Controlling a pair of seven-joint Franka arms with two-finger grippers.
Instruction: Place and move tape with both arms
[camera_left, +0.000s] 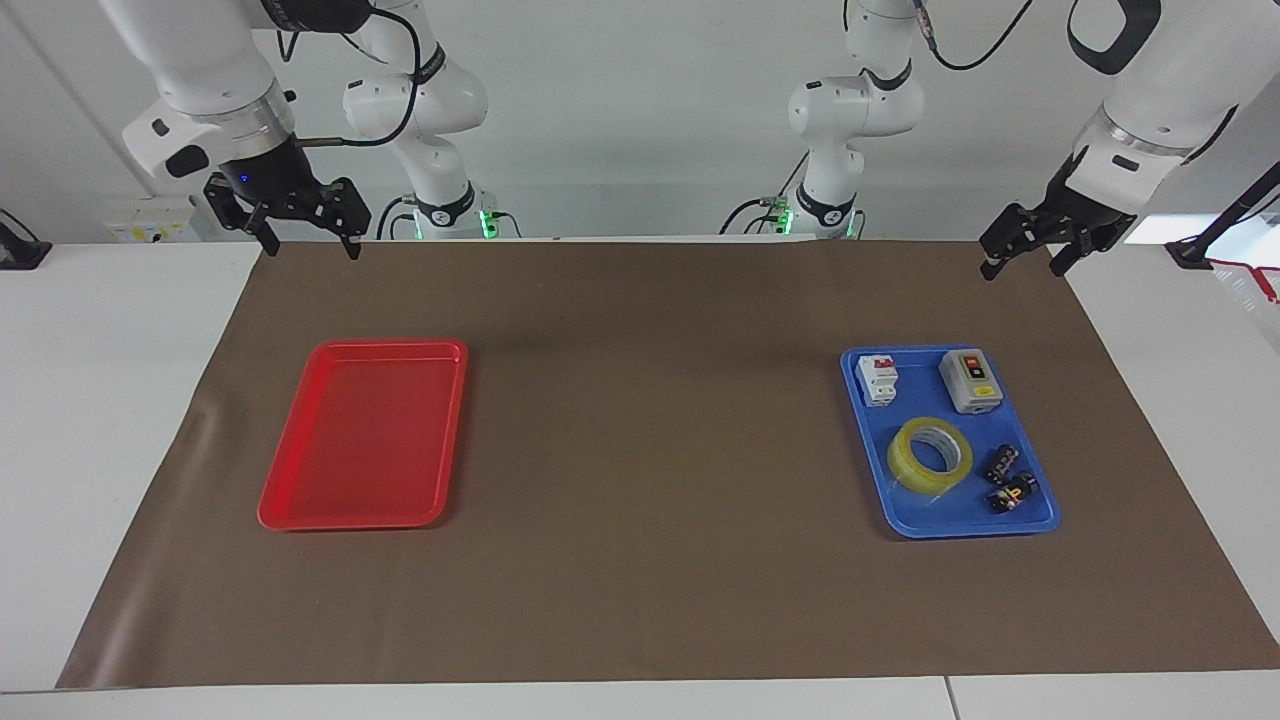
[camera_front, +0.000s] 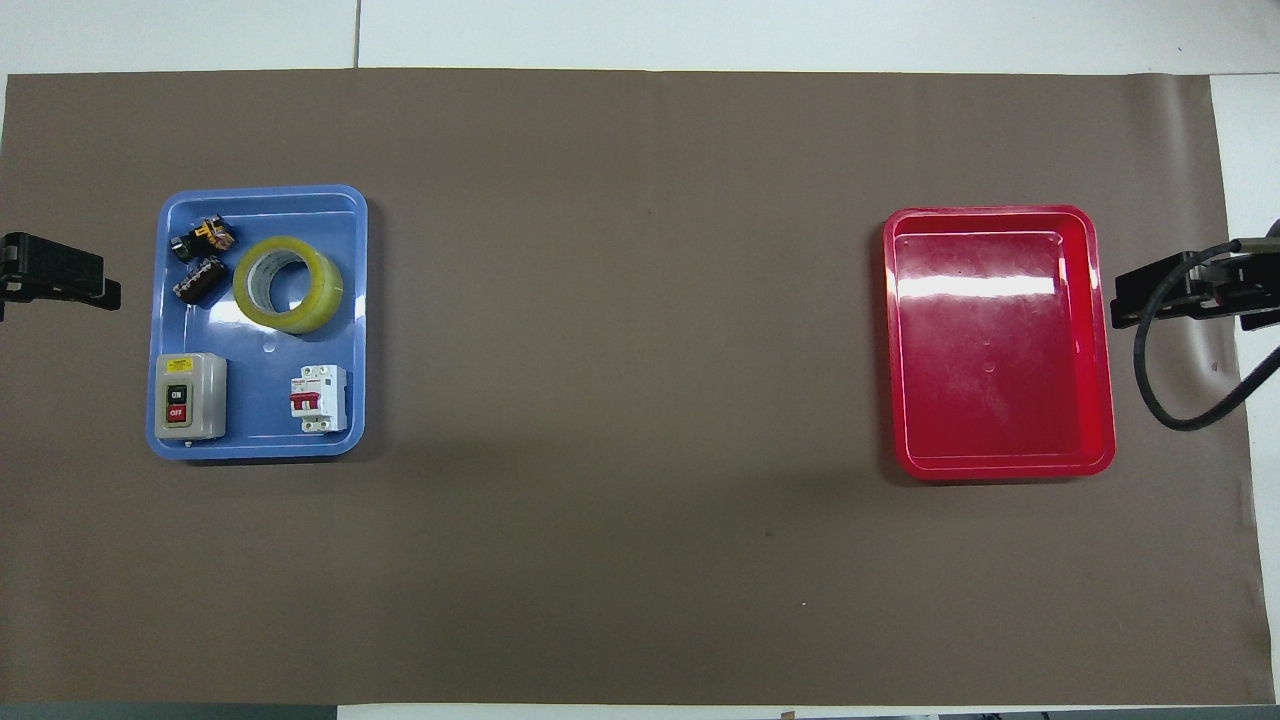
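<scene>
The tape (camera_left: 930, 456) (camera_front: 288, 284) lies flat in the blue tray (camera_left: 1040, 520) (camera_front: 262, 445), ring axis upright, its white core open to the ceiling; being round, it has no long axis of its own. It sits near the tray's middle, touched by neither gripper. Beside it, toward the left arm's end, lie two small dark parts (camera_left: 1010, 480) (camera_front: 200, 262); nearer the robots stand a grey on/off switch box (camera_left: 971, 381) (camera_front: 190, 397) and a white circuit breaker (camera_left: 878, 380) (camera_front: 319, 398). The tray rests on the brown mat (camera_left: 650, 450) (camera_front: 620, 350) toward the left arm's end — a wide bare stretch of mat separates it from the red tray (camera_left: 300, 520) (camera_front: 1000, 465), which holds nothing. The left gripper (camera_left: 1022, 262) (camera_front: 60, 280) hangs over the mat's edge, fingers spread. The right gripper (camera_left: 310, 240) (camera_front: 1165, 297) does likewise at its own end — also spread, holding nothing.
</scene>
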